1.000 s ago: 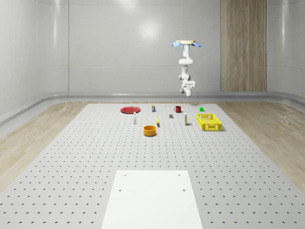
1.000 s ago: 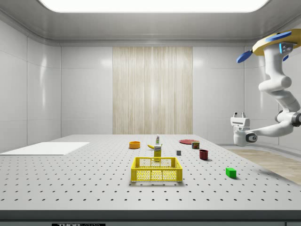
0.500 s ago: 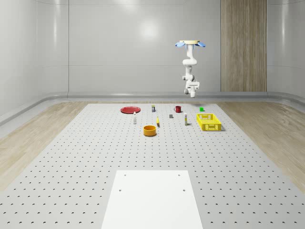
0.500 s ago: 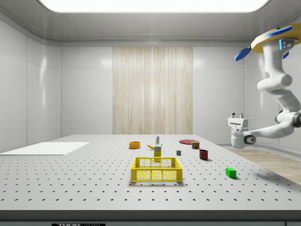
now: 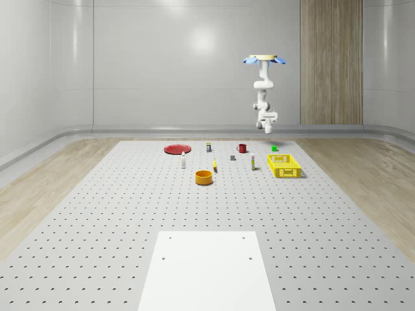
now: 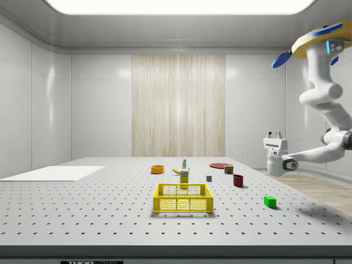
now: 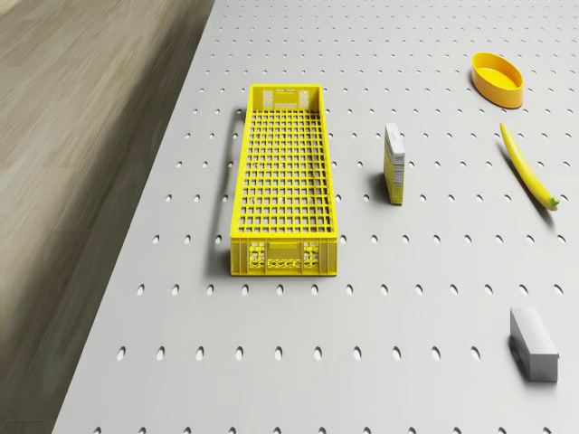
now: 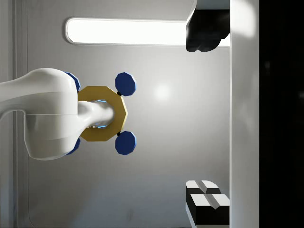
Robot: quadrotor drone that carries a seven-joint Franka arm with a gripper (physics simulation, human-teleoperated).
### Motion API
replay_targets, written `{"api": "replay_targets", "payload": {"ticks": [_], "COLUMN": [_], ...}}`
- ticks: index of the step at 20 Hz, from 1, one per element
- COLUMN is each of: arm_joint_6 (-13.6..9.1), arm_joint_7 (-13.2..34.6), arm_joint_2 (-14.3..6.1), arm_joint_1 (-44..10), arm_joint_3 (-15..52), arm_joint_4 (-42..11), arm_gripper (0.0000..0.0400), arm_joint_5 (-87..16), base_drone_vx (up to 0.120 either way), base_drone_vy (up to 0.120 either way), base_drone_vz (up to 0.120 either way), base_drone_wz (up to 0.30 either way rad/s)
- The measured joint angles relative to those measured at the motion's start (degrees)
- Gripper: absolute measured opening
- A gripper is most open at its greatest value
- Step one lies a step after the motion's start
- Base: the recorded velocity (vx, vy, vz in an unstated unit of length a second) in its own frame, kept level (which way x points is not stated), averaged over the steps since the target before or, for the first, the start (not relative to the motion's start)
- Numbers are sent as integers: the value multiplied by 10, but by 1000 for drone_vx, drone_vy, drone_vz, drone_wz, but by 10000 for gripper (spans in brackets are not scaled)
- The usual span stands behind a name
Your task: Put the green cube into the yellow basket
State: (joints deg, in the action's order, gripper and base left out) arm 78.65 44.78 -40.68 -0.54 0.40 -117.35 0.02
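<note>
The drone (image 5: 264,59) hovers high above the far end of the perforated worktop (image 5: 130,214), over the area beside the green cube (image 5: 274,148); in the side view the drone (image 6: 323,44) sits at the side view's right, past the cube (image 6: 269,201). The arm hangs below the drone and bends so that the end effector (image 6: 273,135) points upward, well above the worktop and well apart from every object. In the wrist view the two fingertips (image 8: 205,34) stand far apart with nothing between them, so the end effector is released and empty. The green cube rests on the worktop near the far edge, just beyond the far end of the yellow basket (image 5: 284,166) and not touching it. The yellow basket (image 7: 283,180) is an elongated mesh crate that stands empty on the worktop. A small carton (image 7: 393,163) stands just beside the basket. A banana (image 7: 528,168), an orange bowl (image 7: 498,80) and a grey block (image 7: 532,343) lie farther out. A red mug (image 5: 242,148) and a red plate (image 5: 176,149) sit near the far edge of the worktop. A white panel (image 5: 207,269) lies on the worktop's near end.
</note>
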Motion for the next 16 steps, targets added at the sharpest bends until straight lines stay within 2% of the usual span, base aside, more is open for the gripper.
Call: {"api": "replay_targets", "payload": {"ticks": [6,16], "arm_joint_6": [3,7], "arm_joint_7": [0,3], "arm_joint_2": [-2,-5], "arm_joint_1": [-1,-6], "arm_joint_3": [2,18], "arm_joint_4": [-2,-5], "arm_gripper": [400,400], "arm_joint_5": [-3,-24], "base_drone_vx": [120,120], "base_drone_vy": [107,0], "base_drone_vz": [0,0], "base_drone_wz": [0,0]}}
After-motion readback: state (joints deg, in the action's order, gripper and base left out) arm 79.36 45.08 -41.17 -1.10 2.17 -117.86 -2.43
